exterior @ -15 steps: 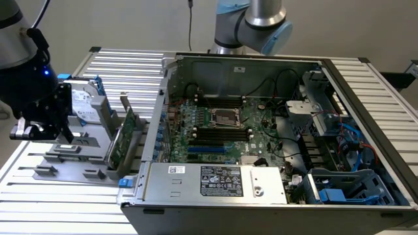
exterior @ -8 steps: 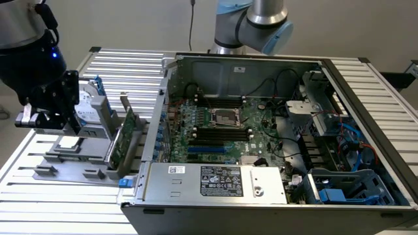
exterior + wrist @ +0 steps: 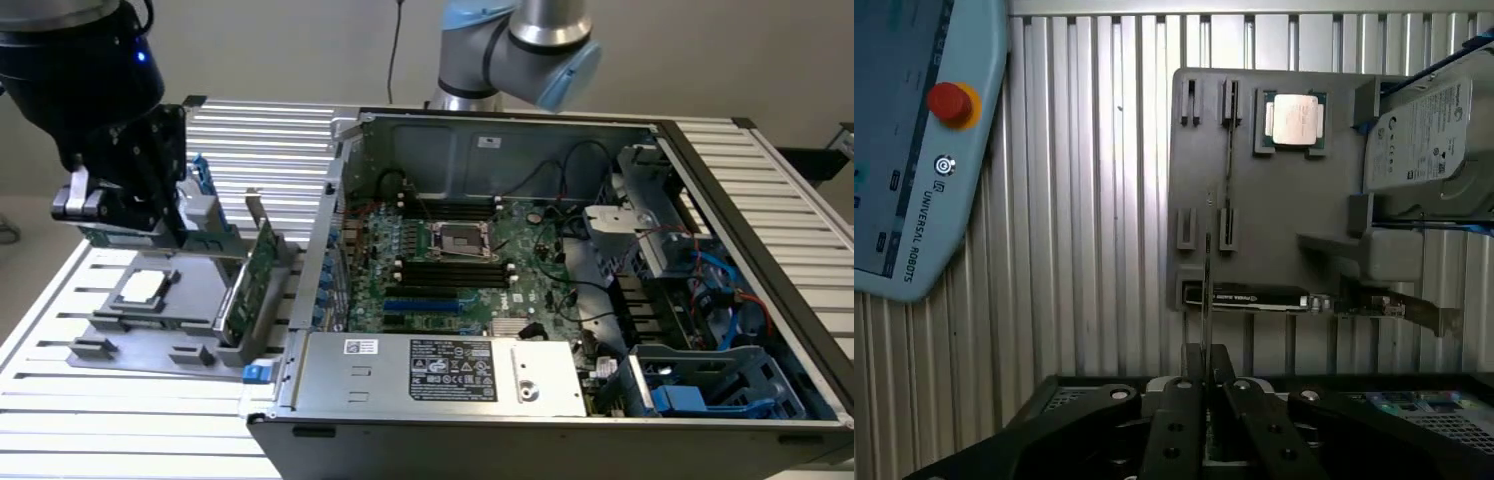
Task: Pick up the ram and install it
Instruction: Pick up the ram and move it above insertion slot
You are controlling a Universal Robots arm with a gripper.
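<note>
The black two-fingered gripper [image 3: 1206, 392] is pinched narrow on the ram [image 3: 1206, 310], a long, thin green circuit-board stick. The wrist view catches it edge-on as a slim dark line running straight out from between the fingers [image 3: 1176, 425]. In the exterior view the gripper hangs at about ten o'clock of the open grey metal computer case [image 3: 467, 150], above the flat grey plastic fixture tray [image 3: 134, 345], with the ram's green edge showing just beneath the fingertips. On the tray lies a square silver processor chip [image 3: 1296, 118]. At the tray's three o'clock edge in the exterior view, a tall green expansion card with a metal bracket [image 3: 256, 285] stands upright. The green motherboard [image 3: 534, 285] with its long black memory slots [image 3: 454, 270] lies inside the case, well apart from the ram, at roughly three o'clock of the gripper. A blue-grey teach pendant [image 3: 914, 200] with a red button rests on the ribbed aluminium table [image 3: 80, 420].
</note>
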